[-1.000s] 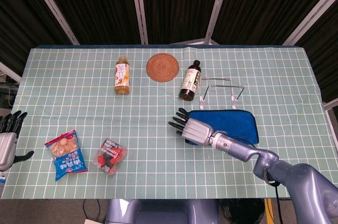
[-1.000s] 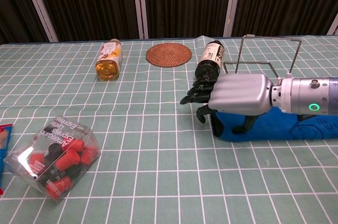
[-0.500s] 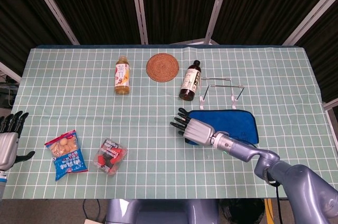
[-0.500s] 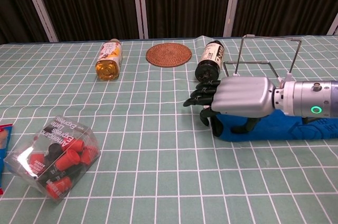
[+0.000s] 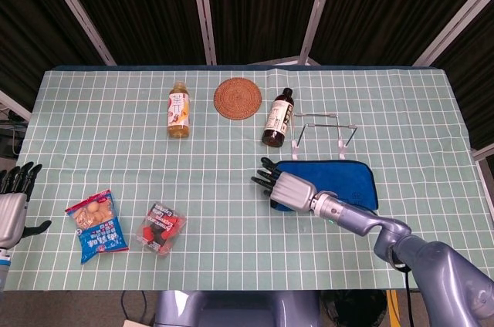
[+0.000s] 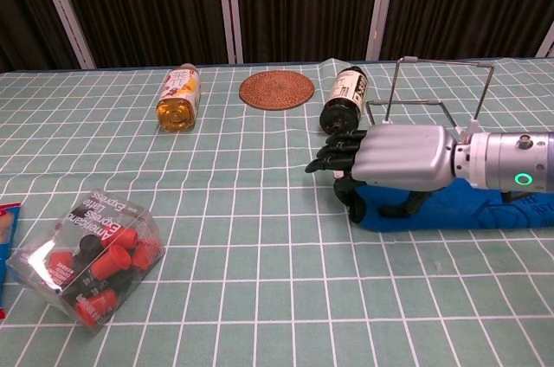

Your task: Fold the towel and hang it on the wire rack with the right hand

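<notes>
Checkered tablecloth (image 5: 116, 111) – right hand (image 5: 282, 186) over the blue towel's (image 5: 340, 180) left edge, fingers apart, holding nothing. Next: pinch that edge, then the wire rack (image 5: 324, 131).

A table (image 5: 93, 111) under a pale green checked cloth; behind the table, dark curtains (image 5: 147, 3) crossed by pale metal bars (image 5: 202, 7).

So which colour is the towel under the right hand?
The towel is plain blue, clearest in the head view.

A robot test lab: a table (image 5: 93, 103) under a grid-printed cloth, black curtains (image 5: 255, 3) on metal framing behind it.
</notes>
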Robot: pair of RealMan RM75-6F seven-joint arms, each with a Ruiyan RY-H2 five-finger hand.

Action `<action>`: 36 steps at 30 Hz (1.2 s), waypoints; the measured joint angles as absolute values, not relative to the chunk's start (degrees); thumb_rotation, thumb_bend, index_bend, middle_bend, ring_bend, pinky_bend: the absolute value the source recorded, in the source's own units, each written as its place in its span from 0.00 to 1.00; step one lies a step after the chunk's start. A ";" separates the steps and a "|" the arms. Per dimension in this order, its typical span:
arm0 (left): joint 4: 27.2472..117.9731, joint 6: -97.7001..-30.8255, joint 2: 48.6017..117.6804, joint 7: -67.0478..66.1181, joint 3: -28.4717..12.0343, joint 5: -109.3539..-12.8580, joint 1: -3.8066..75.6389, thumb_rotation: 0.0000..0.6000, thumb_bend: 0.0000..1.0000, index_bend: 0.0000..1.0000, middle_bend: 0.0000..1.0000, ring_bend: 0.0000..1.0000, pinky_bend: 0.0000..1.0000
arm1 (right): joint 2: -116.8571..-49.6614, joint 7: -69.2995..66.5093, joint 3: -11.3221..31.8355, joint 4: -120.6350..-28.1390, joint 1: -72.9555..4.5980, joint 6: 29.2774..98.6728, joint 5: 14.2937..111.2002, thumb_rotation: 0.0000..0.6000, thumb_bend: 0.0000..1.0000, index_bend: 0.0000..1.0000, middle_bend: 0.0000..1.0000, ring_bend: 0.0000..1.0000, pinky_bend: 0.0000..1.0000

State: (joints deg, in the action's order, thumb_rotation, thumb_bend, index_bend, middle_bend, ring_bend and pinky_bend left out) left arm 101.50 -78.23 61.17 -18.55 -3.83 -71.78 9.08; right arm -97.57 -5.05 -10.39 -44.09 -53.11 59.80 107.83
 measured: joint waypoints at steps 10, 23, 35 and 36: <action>101.54 -78.13 61.20 -18.64 -3.76 -71.71 9.20 1.00 0.00 0.00 0.00 0.00 0.00 | -97.36 -5.73 -10.76 -43.74 -52.95 60.51 107.62 1.00 0.19 0.42 0.03 0.00 0.00; 101.57 -78.11 61.22 -18.78 -3.66 -71.66 9.30 1.00 0.00 0.00 0.00 0.00 0.00 | -97.57 -7.02 -11.38 -42.48 -52.46 62.16 107.88 1.00 0.21 0.44 0.04 0.00 0.00; 101.52 -77.96 61.34 -19.05 -3.60 -71.56 9.45 1.00 0.00 0.00 0.00 0.00 0.00 | -97.62 -8.48 -11.66 -41.22 -51.74 63.65 107.77 1.00 0.30 0.49 0.05 0.00 0.00; 101.55 -77.99 61.35 -19.07 -3.57 -71.60 9.44 1.00 0.00 0.00 0.00 0.00 0.00 | -97.63 -8.53 -11.71 -41.11 -51.63 63.77 107.77 1.00 0.31 0.50 0.05 0.00 0.00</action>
